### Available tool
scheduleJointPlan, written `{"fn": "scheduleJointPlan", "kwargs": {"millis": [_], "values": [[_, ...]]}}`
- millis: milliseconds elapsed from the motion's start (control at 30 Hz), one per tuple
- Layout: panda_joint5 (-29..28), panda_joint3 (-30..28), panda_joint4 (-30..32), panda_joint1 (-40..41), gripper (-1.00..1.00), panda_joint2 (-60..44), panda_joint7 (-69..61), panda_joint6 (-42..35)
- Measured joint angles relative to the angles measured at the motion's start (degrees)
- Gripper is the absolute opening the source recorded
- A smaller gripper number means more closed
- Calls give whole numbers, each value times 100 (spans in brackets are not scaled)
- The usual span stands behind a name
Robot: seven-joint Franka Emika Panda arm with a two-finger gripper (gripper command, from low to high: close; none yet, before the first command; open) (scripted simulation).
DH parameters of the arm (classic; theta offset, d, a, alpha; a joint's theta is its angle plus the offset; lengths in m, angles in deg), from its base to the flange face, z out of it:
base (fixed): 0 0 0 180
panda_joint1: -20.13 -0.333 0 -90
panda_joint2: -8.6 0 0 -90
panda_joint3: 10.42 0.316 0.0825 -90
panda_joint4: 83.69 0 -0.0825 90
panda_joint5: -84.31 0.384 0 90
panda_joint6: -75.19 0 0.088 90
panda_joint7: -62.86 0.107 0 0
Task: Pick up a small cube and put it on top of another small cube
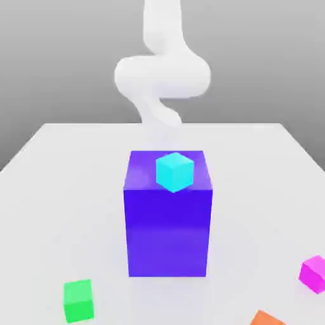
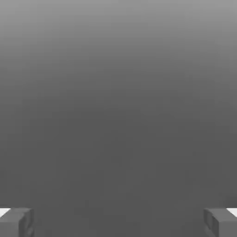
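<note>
So basically nothing's been done on the stacking yet, as far as I can tell. The magenta cube (image 1: 313, 273) sits on the table (image 1: 57, 190) way over at the exterior view's right, near the front edge, and the green cube (image 1: 79, 300) is on the table down at the exterior view's left front. They're well apart, with the big blue block (image 1: 168, 228) standing between and a bit behind them. Neither one is touched by anything.

The arm (image 1: 162, 73) is up at the back, behind the blue block, nowhere near either cube. In the hand view the gripper (image 2: 118, 222) has its fingertips (image 2: 16, 221) spread wide apart at opposite sides with nothing between them, just plain grey background. So the claw's apart and empty.

What's left, by my reckoning: pretty much everything. Get over to the magenta cube, come down on it, close, lift, carry it across to the green one and set it on top.

Containers: there aren't really any here. The closest thing is the blue block acting as a pedestal, with a cyan cube (image 1: 174, 171) resting on its top face. There's also an orange cube (image 1: 266, 318) poking in at the front edge of the exterior view, just on the table, near the magenta one.
</note>
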Motion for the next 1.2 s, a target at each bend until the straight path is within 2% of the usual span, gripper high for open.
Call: {"fn": "scheduleJointPlan", "kwargs": {"millis": [367, 633, 900, 1067, 1100, 1200], "values": [[-39, 882, 152, -501, 0, -2298, 324, 801], [-506, 1457, 258, -1050, 0, -3983, 868, 1367], [-1174, 1541, 351, -1817, 0, -5702, 1554, 1901], [-1684, 1121, 173, -2274, 0, -6742, 1961, 2579], [-1749, 1048, 142, -2334, -100, -6876, 2011, 2681], [-1750, 1048, 142, -2333, -100, -6876, 2012, 2683]]}}
